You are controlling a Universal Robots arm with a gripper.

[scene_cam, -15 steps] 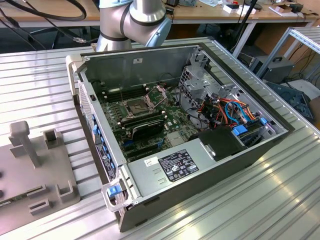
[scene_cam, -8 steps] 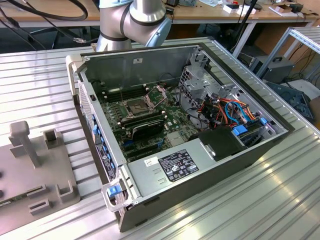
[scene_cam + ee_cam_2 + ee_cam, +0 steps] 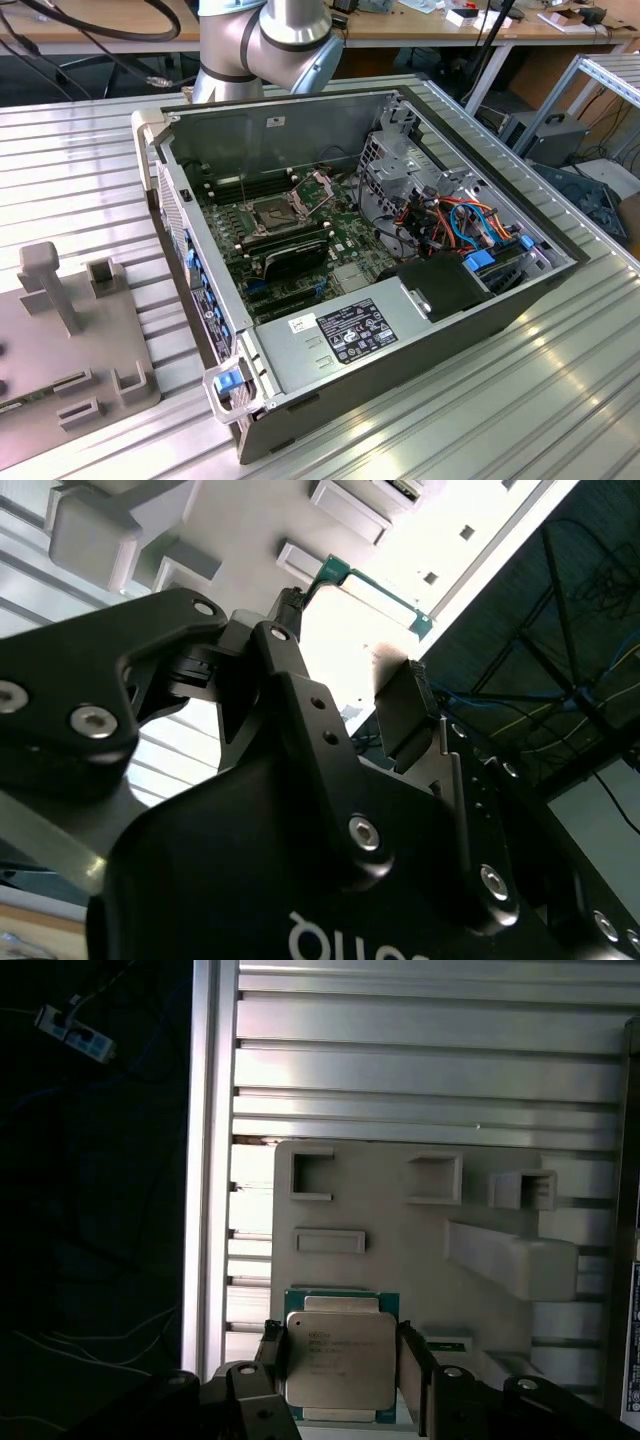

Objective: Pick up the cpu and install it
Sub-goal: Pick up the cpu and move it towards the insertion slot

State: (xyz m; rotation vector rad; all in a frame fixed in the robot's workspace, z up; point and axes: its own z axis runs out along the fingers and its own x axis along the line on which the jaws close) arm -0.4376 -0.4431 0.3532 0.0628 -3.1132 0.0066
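Note:
In the first wrist view the cpu, a silvery-grey square on a green edge, sits between my gripper fingers, over the grey fixture plate. The dark fingers press against two opposite sides of it. In the second wrist view the cpu appears as a bright white face with a green edge between the gripper fingertips. It hangs well above the plate. In the exterior view the open computer case holds the green motherboard with the socket, its metal frame hinged up.
The fixture plate, with raised blocks and slots, lies on the ribbed metal table at the exterior view's left of the case. The arm rises behind the case. Coloured cables and a drive cage fill the case's right side.

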